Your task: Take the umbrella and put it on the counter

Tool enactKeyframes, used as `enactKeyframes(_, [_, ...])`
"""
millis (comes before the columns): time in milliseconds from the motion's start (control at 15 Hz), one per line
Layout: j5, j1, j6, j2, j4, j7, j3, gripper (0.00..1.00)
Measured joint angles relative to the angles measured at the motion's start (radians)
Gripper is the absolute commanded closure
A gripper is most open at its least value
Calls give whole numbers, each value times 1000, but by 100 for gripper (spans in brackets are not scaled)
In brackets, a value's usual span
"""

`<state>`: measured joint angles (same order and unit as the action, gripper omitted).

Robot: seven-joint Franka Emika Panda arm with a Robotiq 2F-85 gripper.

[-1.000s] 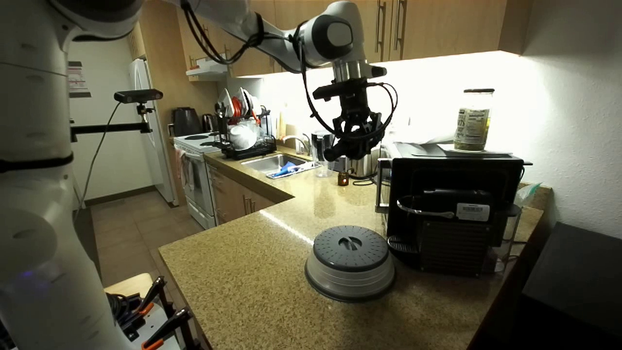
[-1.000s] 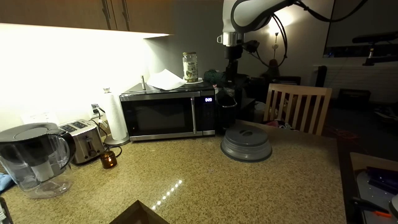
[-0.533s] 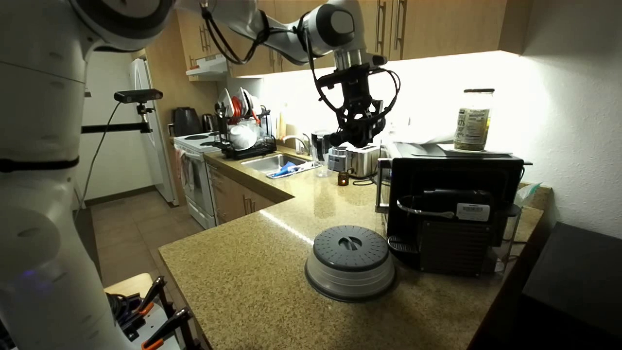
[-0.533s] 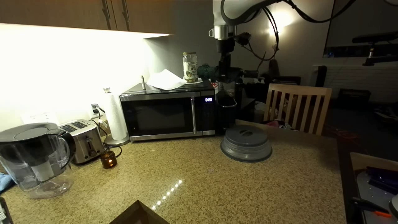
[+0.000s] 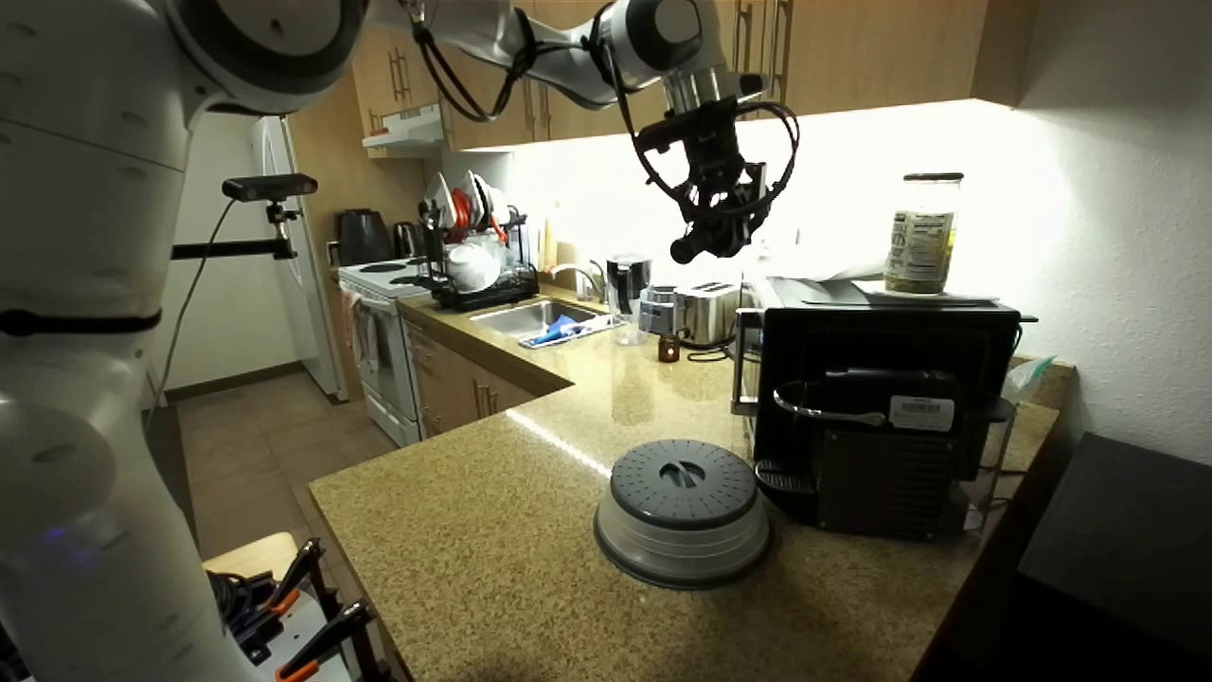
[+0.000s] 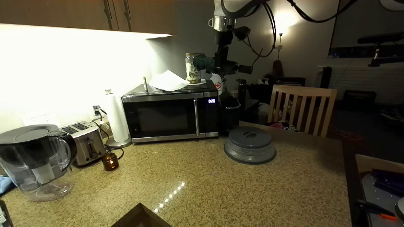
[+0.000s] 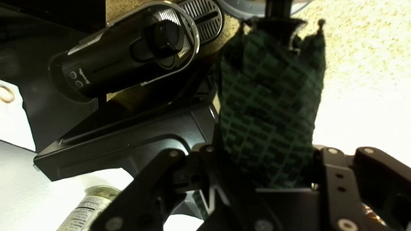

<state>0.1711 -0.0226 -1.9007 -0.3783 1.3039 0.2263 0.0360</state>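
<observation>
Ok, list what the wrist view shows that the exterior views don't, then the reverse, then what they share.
Only the wrist view: the criss-cross pattern on the umbrella, and the two round buttons on the coffee machine.

Only the exterior views: the wooden cabinets in both; the sink and dish rack in an exterior view; the slatted chair in an exterior view.

Shared: the umbrella held in the tool, the coffee machine, the labelled jar and the counter.
</observation>
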Motion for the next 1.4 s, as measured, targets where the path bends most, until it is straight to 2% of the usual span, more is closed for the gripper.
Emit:
enactKeyframes(333, [2,0,-157,-21,11,0,8,86])
enactKeyframes(467, [2,-1,-181,-30,11,0,11,86])
enactKeyframes(1400, [0,-17,-90,-231,-272,-12,21,86])
